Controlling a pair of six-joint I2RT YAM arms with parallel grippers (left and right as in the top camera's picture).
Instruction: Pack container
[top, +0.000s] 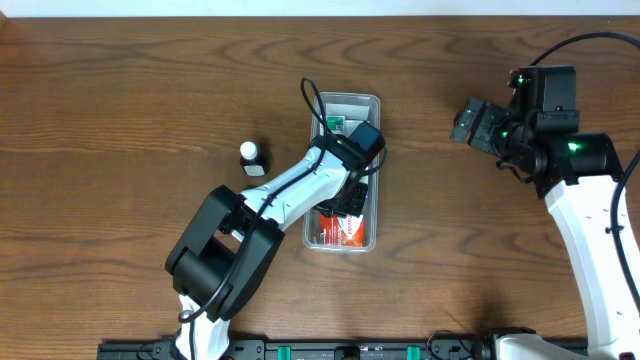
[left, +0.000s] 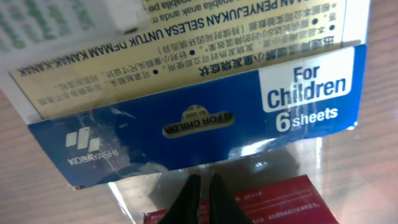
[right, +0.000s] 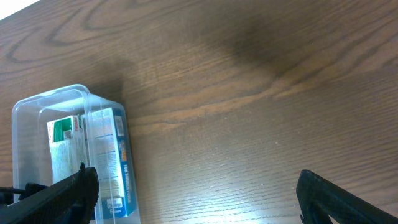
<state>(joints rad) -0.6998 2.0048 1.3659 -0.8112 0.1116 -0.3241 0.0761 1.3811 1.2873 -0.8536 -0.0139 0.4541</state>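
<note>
The container (top: 372, 100) is a long clear bin at mid-table; it also shows in the right wrist view (right: 37, 102). Inside it lie a blue-and-cream "For Children" box (left: 199, 118), a red box (left: 280, 199) at the near end (top: 345, 232), and a green-and-white box (top: 335, 123) at the far end. My left gripper (left: 202, 193) is inside the bin, over the red box, fingers shut with nothing between them. It shows in the overhead view (top: 350, 205) too. My right gripper (top: 468, 122) is open and empty, above bare table to the right of the bin (right: 196, 193).
A small dark bottle with a white cap (top: 249, 155) stands on the table left of the bin. The brown wooden table (top: 120, 100) stretches to both sides. The blue box (right: 118, 162) lies against the bin's right wall.
</note>
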